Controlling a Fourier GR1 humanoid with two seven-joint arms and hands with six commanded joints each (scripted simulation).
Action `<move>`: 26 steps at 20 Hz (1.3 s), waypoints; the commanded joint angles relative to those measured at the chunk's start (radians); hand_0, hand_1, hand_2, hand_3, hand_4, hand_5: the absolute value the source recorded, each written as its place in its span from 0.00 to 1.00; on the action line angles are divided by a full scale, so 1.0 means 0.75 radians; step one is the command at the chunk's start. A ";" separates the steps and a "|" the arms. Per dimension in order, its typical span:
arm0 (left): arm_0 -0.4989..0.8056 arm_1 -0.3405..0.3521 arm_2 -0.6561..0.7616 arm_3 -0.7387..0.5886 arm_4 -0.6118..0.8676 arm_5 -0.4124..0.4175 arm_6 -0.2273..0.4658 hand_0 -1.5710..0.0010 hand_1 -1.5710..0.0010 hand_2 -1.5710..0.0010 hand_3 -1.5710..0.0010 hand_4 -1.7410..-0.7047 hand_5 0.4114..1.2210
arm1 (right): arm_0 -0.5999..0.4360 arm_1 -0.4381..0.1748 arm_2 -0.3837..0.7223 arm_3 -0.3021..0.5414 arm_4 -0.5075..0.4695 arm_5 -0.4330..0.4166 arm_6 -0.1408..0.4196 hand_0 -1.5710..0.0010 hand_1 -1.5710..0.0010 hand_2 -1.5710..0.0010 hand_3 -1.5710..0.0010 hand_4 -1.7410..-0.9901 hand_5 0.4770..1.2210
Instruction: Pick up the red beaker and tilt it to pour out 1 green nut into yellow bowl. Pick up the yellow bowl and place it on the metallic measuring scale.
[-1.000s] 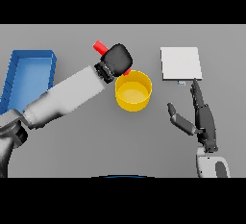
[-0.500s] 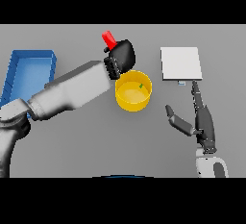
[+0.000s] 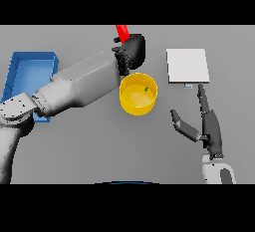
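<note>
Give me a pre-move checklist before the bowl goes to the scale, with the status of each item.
1. Green nut in yellow bowl: ok.
2. Red beaker set down: not ok, left hand holds it above the bowl's far rim.
3. Beaker emptied: cannot tell.
4. Right hand free, fingers straight: ok.
5. Metallic scale top bare: ok.
6. Path from bowl to scale free: ok, blue tray sits far left.
</note>
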 commanded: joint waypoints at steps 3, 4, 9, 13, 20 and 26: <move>-0.103 0.061 0.059 0.033 0.054 0.042 -0.038 0.00 0.00 0.00 0.05 0.01 1.00 | -0.004 0.005 0.002 -0.009 0.003 -0.008 -0.009 1.00 1.00 1.00 1.00 0.72 0.15; -0.147 0.078 0.080 0.067 0.065 0.060 -0.035 0.00 0.00 0.11 0.04 0.06 1.00 | -0.012 0.009 0.005 -0.009 0.010 -0.014 -0.003 1.00 1.00 1.00 1.00 0.72 0.15; -0.317 0.155 0.239 0.230 0.215 0.097 -0.010 0.00 0.00 0.04 0.17 0.03 1.00 | -0.041 0.003 -0.022 0.002 -0.069 0.029 -0.003 1.00 1.00 1.00 1.00 0.74 0.16; -0.333 0.233 0.500 0.436 0.483 0.139 0.097 0.00 0.00 0.01 0.12 0.01 1.00 | -0.041 0.019 -0.015 0.022 -0.084 0.039 -0.010 1.00 1.00 1.00 1.00 0.72 0.16; -0.116 0.448 0.881 0.520 0.998 0.343 0.206 0.00 0.00 0.00 0.09 0.00 1.00 | -0.076 -0.024 -0.046 0.063 -0.104 0.055 -0.054 1.00 1.00 1.00 1.00 0.69 0.15; 0.295 0.629 1.030 0.188 1.334 0.639 0.480 0.00 0.00 0.00 0.08 0.00 1.00 | -0.065 -0.045 -0.029 0.073 -0.079 0.071 -0.063 1.00 1.00 1.00 1.00 0.70 0.18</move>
